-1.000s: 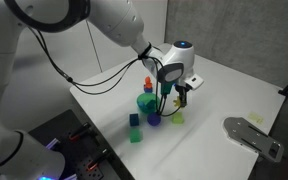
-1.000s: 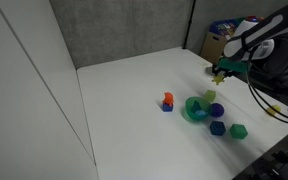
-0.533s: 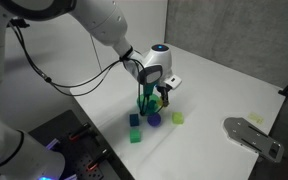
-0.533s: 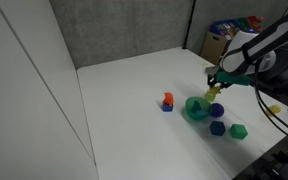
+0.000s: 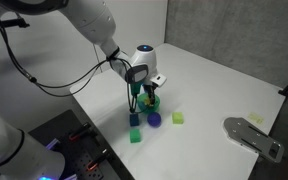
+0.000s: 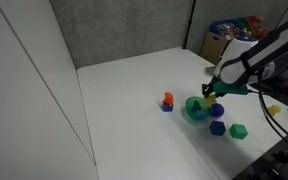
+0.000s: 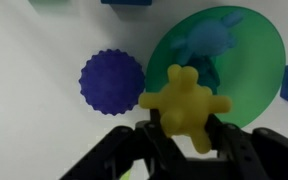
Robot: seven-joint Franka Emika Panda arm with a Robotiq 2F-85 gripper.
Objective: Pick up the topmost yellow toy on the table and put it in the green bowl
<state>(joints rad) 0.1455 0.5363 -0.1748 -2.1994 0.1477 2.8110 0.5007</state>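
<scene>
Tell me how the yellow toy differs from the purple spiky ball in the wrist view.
Colour: the yellow toy is bright yellow, the purple ball violet. Shape: the yellow toy has a few thick knobs; the purple ball is round with many fine spikes. State: the yellow toy is held in the gripper by the green bowl; the purple ball lies on the table. Both are small toys.

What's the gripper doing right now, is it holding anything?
The gripper is closed on the yellow spiky toy, which sits over the green bowl rim in the wrist view.
</scene>
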